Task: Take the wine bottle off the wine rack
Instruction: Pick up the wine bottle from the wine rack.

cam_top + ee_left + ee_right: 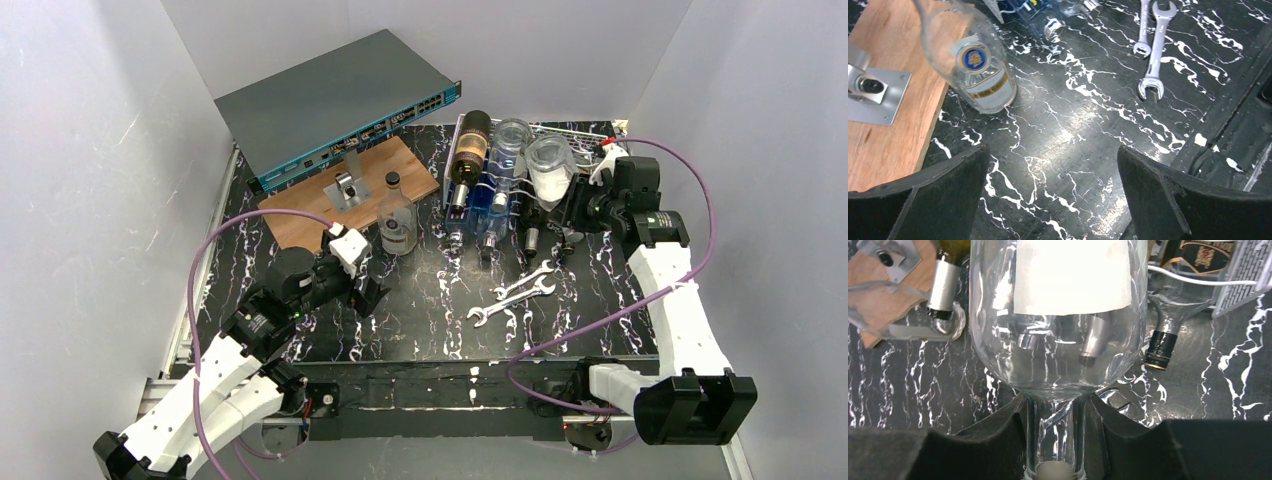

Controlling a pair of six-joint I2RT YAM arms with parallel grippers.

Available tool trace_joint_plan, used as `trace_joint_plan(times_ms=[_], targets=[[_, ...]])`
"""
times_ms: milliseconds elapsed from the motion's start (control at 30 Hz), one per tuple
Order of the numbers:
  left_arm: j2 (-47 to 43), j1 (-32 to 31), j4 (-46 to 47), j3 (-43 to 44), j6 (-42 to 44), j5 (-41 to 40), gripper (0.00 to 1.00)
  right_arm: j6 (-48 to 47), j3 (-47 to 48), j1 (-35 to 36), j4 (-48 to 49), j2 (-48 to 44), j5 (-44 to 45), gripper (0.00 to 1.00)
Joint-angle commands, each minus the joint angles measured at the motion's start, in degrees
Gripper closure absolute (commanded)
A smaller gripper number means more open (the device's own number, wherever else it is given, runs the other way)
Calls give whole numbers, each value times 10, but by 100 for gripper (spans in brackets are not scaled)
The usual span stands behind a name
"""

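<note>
The white wire wine rack (pixel 580 130) stands at the back right and carries several bottles lying side by side. Held above it is a clear glass wine bottle (pixel 548 165) with a white label (pixel 1070 275), neck pointing toward the near edge. My right gripper (pixel 566 215) is shut on that bottle's neck (pixel 1055 435), a black pad pressed on each side of the gripper midpoint (pixel 1055 412). A dark wine bottle (pixel 468 148) with a gold label lies at the rack's left end. My left gripper (pixel 1052 152) hangs open over bare table, holding nothing, left of centre (pixel 365 295).
A grey network switch (pixel 340 100) sits at the back left, in front of it a wooden board (pixel 340 195) with a metal bracket. A clear bottle (pixel 398 228) stands upright by the board (pixel 980 70). Wrenches (pixel 515 295) lie mid-table. A blue bottle (pixel 490 205) rests on the rack.
</note>
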Motion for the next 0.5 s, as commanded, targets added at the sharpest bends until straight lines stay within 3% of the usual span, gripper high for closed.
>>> trace_joint_plan(times_ms=[0, 467], targets=[[-9, 3, 19, -8, 22, 66, 2, -29, 67, -3, 124, -45, -73, 99], [-18, 2, 80, -36, 35, 123, 2, -119, 67, 8, 58, -68, -179, 99]])
